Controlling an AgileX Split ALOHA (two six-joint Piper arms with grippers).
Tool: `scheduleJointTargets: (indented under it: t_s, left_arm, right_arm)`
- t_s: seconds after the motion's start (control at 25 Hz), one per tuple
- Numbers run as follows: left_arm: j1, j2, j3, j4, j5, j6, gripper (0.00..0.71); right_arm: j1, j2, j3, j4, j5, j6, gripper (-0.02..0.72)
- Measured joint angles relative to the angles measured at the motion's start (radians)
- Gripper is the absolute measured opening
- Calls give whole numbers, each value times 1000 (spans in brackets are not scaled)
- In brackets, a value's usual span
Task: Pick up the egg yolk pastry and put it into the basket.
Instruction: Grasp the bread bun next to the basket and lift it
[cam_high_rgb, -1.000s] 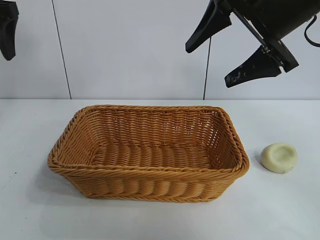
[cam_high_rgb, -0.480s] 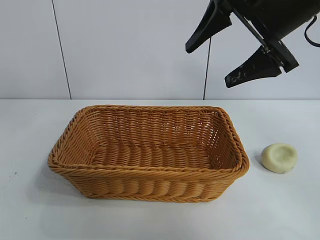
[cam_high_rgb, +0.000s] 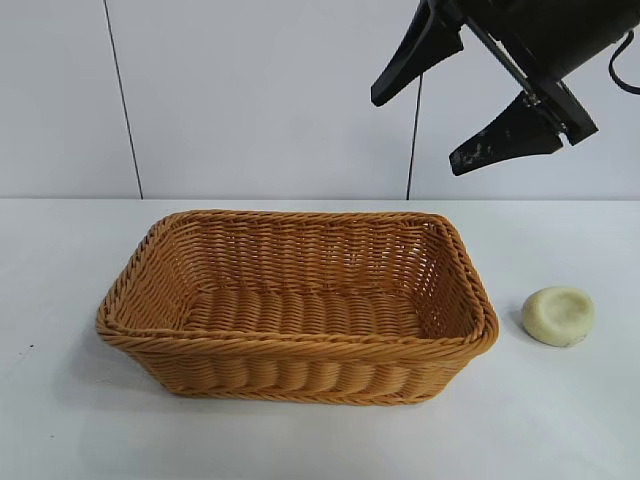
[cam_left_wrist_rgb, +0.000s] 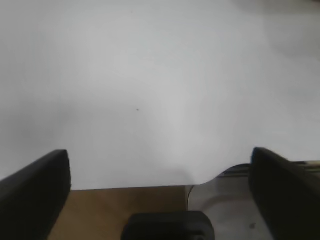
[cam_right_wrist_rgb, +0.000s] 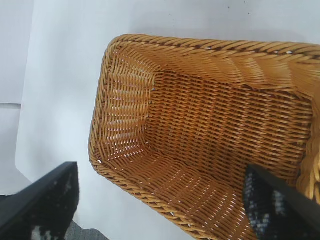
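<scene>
The egg yolk pastry (cam_high_rgb: 559, 315), a small pale cream puck with a dimpled top, lies on the white table to the right of the basket (cam_high_rgb: 140, 330). The basket is a large orange-brown wicker one in the table's middle, and it holds nothing; it also fills the right wrist view (cam_right_wrist_rgb: 125, 75). My right gripper (cam_high_rgb: 415, 125) hangs open and empty high above the basket's right end, well above the pastry. My left gripper (cam_left_wrist_rgb: 160, 170) is out of the exterior view; its wrist view shows wide-open fingers over bare white table.
The white table (cam_high_rgb: 60, 420) runs all round the basket, with a white wall behind. The left wrist view shows the table's edge, a brown floor (cam_left_wrist_rgb: 120, 210) and a grey base below it.
The left gripper, seen at the upper left edge a second ago, has moved out of the exterior view. The right gripper, basket and pastry have not moved.
</scene>
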Motion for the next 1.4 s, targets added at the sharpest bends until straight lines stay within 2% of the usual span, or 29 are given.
scheduleJointTargets:
  t_s: [0.16, 0.64, 0.72, 0.8, 0.88, 0.96, 1.04, 1.12, 1.28, 1.36, 1.4]
  left_arm:
    - [0, -152, 27, -11, -32, 0, 692]
    - [0, -523, 28, -20, -35, 0, 692]
    - [0, -548, 28, -22, -35, 0, 692]
    - [0, -549, 28, -25, -35, 0, 692]
    - [0, -550, 28, -27, -35, 0, 692]
    - [0, -550, 29, -30, -35, 0, 692]
    - [0, -550, 29, -30, -36, 0, 692]
    - [0, -550, 29, -30, -36, 0, 692]
    - [0, -550, 29, -30, -36, 0, 692]
    - [0, -550, 29, -30, -36, 0, 692]
    - [0, -550, 29, -30, -36, 0, 692]
  right_arm:
    - [0, 0, 0, 0, 0, 0, 635]
    - [0, 0, 0, 0, 11, 0, 635]
    - [0, 0, -1, -12, 21, 0, 635]
    - [0, 0, -18, -48, 38, 0, 635]
    - [0, 0, -56, -99, 62, 9, 635]
    - [0, 0, -103, -191, 88, 56, 635]
    - [0, 0, -147, -308, 122, 118, 635]
    - [0, 0, -187, -459, 162, 195, 635]
    - [0, 0, -222, -732, 255, 302, 635]
    - [-8, 0, -223, -815, 287, 332, 635]
    - [-21, 0, -223, -831, 293, 343, 635]
